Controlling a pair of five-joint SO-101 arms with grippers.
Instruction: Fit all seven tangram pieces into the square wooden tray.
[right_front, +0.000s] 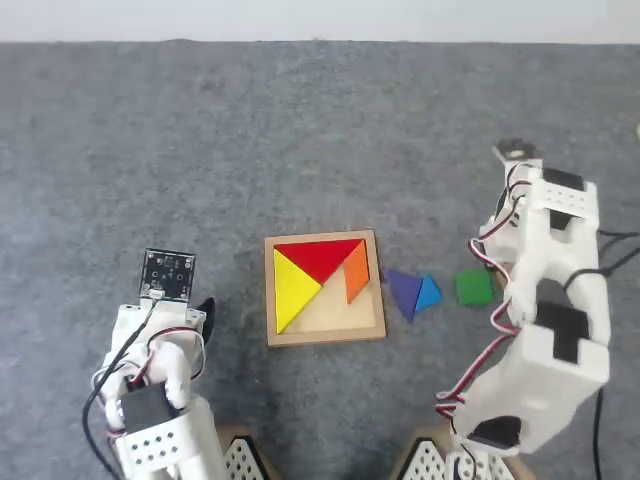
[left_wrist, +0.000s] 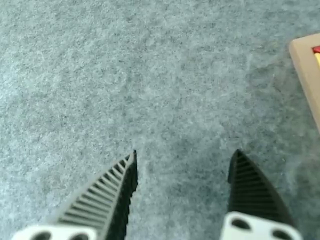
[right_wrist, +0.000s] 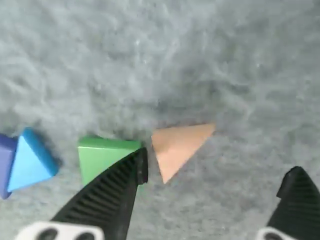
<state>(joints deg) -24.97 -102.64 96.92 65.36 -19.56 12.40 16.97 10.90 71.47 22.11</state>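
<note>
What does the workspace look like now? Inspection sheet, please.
Surface: grey carpet.
Job's things: tray holds red piece, yellow piece, orange piece; purple piece, blue piece, green piece, peach piece lie outside on carpet.
Clutter: nothing seen.
Grippers: left gripper open over bare carpet; right gripper open over green piece and peach piece.
Cables: wires along right arm; black cable on left arm.
Surroundings: pale wall behind carpet.
</note>
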